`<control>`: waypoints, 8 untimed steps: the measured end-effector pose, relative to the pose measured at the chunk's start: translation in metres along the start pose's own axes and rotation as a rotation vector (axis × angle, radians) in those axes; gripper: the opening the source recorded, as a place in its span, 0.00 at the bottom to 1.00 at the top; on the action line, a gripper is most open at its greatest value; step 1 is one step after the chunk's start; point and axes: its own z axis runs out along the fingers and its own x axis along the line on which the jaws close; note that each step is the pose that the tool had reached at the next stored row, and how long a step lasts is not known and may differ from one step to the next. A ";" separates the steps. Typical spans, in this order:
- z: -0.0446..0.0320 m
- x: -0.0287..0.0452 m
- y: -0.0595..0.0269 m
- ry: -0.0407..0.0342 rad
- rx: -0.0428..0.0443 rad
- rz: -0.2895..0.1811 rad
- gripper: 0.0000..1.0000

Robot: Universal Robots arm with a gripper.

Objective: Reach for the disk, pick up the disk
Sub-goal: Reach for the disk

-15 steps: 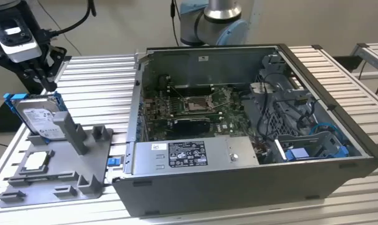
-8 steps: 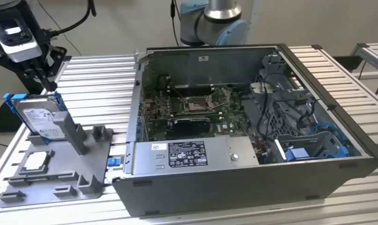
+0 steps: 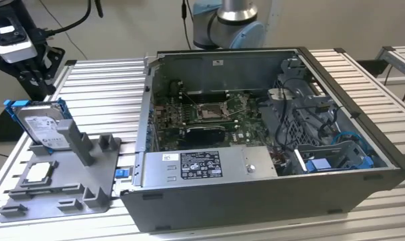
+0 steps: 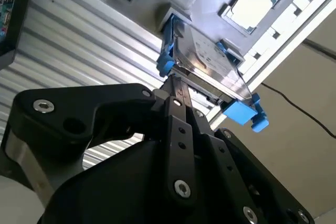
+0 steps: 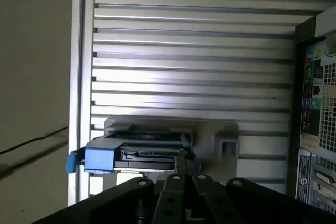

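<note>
I find the disk (image 4: 210, 59) standing on edge just ahead of the gripper (image 4: 176, 85), its upper long edge facing the gripper. I cannot tell how wide the gripper is; I judge nothing is held.

Disk (image 3: 40, 128) stands on edge in the grey slotted stand (image 3: 88, 186), at the exterior view's left on the slatted aluminium tabletop (image 3: 105, 90). A square processor chip (image 3: 39, 173) lies flat on the same stand. Gripper (image 3: 36, 75) hangs just above the disk's top edge, contact not discernible; open computer case (image 3: 269, 201) sits to the exterior view's right, motherboard (image 3: 209, 113) exposed.
</note>
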 end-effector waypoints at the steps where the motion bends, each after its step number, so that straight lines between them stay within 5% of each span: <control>1: 0.0001 0.0032 0.0000 -0.0001 -0.0001 -0.001 0.00; 8: 0.0000 0.0218 -0.0022 0.0005 -0.0001 -0.017 0.00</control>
